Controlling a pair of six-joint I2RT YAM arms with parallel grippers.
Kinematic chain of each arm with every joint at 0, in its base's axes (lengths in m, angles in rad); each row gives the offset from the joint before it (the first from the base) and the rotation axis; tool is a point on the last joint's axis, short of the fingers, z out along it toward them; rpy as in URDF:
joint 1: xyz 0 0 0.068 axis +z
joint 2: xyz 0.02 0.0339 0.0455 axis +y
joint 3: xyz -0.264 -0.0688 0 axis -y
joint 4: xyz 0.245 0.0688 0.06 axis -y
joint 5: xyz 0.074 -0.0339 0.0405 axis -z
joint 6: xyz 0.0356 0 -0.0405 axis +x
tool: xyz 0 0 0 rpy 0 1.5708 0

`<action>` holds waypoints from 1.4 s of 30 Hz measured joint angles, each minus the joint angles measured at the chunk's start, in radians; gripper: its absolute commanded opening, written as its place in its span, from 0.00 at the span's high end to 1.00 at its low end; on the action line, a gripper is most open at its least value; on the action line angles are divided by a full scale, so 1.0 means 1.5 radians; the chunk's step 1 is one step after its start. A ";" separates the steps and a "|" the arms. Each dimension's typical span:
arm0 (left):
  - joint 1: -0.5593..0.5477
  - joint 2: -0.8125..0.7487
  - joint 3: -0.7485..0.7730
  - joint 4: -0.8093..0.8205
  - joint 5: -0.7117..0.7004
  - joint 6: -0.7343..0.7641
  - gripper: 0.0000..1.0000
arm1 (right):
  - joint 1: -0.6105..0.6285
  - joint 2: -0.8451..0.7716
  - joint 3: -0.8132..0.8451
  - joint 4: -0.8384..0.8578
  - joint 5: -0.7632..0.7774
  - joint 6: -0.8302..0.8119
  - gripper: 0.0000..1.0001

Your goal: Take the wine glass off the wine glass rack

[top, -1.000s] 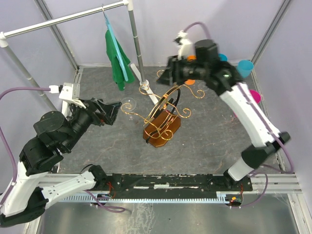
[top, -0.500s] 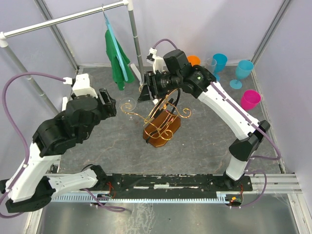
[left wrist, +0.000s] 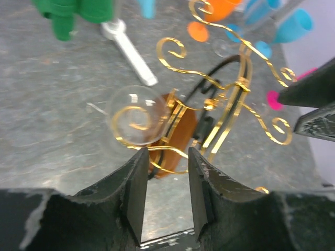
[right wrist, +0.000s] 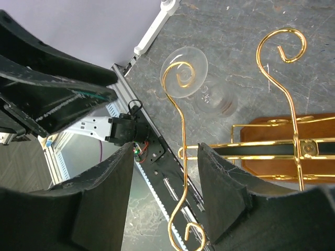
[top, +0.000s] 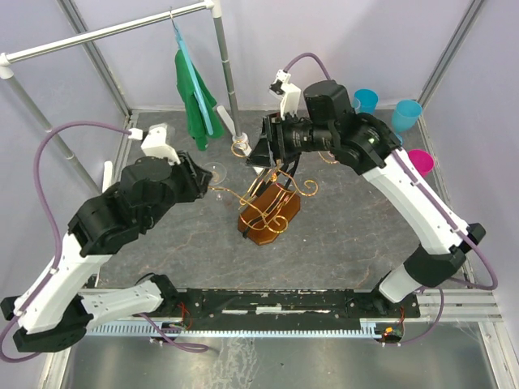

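L gripper point(left wrist: 163, 159) w/ jaws apart, just short of wine glass point(left wrist: 133, 107) on rack point(left wrist: 242, 82) scroll arm.

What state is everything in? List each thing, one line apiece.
wine glass: hanging on a scroll arm, not gripped.
wine glass rack: upright on the table.
left tool: open, short of the glass.
right tool: open, with a rack arm showing between its fingers.
green garment: hung on the grey rail.
blue goblets: upright at the back right.

On rack point(top: 272, 217) left arm, wine glass point(top: 215, 172) (cups point(top: 407, 113) behind)
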State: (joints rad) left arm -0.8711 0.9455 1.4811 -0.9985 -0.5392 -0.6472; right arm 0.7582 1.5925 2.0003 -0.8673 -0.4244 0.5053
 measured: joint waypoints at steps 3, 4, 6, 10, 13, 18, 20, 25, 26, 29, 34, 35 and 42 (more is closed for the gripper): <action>0.009 0.019 -0.006 0.048 0.082 0.001 0.51 | 0.000 -0.025 -0.013 -0.002 0.012 -0.005 0.40; 0.017 0.028 -0.006 0.066 0.111 0.001 0.51 | -0.001 -0.031 -0.016 -0.003 0.014 -0.007 0.40; 0.045 0.048 -0.006 0.095 0.170 0.004 0.53 | -0.001 -0.040 -0.022 -0.003 0.018 -0.010 0.40; 0.233 0.103 -0.005 0.138 0.353 0.005 0.56 | -0.006 -0.047 -0.027 -0.009 0.032 -0.020 0.39; 0.360 0.127 0.008 0.139 0.436 0.006 0.53 | -0.015 -0.051 -0.027 -0.017 0.041 -0.026 0.39; 0.452 0.137 0.079 0.122 0.520 0.023 0.54 | -0.032 -0.069 -0.033 -0.026 0.047 -0.035 0.39; 0.470 0.128 0.078 0.124 0.541 0.026 0.54 | -0.037 -0.077 -0.035 -0.026 0.047 -0.038 0.38; 0.496 0.111 0.017 0.124 0.576 0.028 0.57 | -0.042 -0.091 -0.046 -0.026 0.047 -0.039 0.38; 0.499 0.109 0.002 0.124 0.582 0.029 0.57 | -0.044 -0.091 -0.047 -0.026 0.047 -0.040 0.38; 0.510 0.105 -0.049 0.127 0.602 0.028 0.57 | -0.045 -0.091 -0.051 -0.026 0.047 -0.041 0.38; 0.520 0.105 -0.091 0.128 0.625 0.029 0.57 | -0.046 -0.091 -0.055 -0.026 0.047 -0.041 0.38; 0.521 0.104 -0.095 0.130 0.627 0.029 0.57 | -0.047 -0.091 -0.055 -0.026 0.047 -0.041 0.38; 0.528 0.085 -0.137 0.157 0.654 0.028 0.59 | -0.051 -0.093 -0.056 -0.026 0.048 -0.041 0.38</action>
State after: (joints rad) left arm -0.0784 1.0737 1.2755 -0.7635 0.4416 -0.6052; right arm 0.6811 1.4525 1.9156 -0.9070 -0.3531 0.4435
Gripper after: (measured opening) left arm 0.433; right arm 0.620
